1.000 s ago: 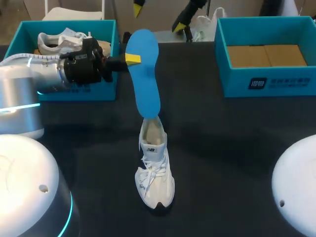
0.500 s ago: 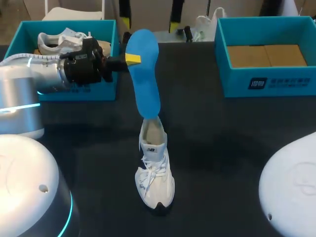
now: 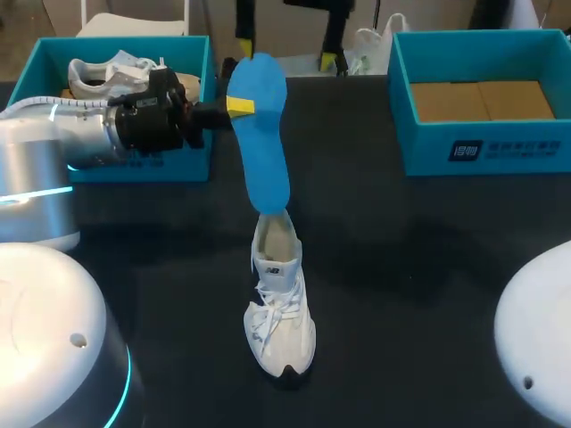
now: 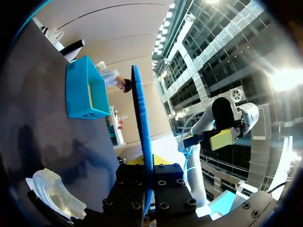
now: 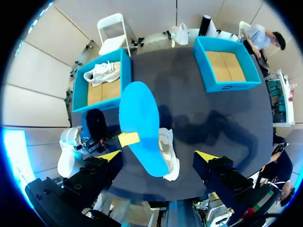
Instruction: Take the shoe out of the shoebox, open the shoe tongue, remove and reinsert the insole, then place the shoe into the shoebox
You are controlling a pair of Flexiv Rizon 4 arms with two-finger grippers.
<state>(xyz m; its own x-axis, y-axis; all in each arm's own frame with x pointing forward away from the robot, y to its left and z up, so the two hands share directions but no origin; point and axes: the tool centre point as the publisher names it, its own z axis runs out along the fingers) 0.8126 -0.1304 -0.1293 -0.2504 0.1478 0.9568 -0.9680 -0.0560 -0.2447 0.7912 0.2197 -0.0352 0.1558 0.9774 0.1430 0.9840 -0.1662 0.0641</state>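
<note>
The right arm point(image 3: 538, 343) has shifted, the right gripper point(image 5: 158, 156) agape; the left gripper point(image 3: 239, 106), clamping the blue insole point(image 3: 260, 143), should hold it still for the right one to take.

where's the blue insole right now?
Head view, left of centre: blue insole upright in the left gripper, lower end at the white shoe's opening, right of the left shoebox.

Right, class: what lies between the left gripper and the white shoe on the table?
The blue insole spans it in the head view: the left gripper pinches its upper part, its lower end meets the opening of the shoe.
</note>
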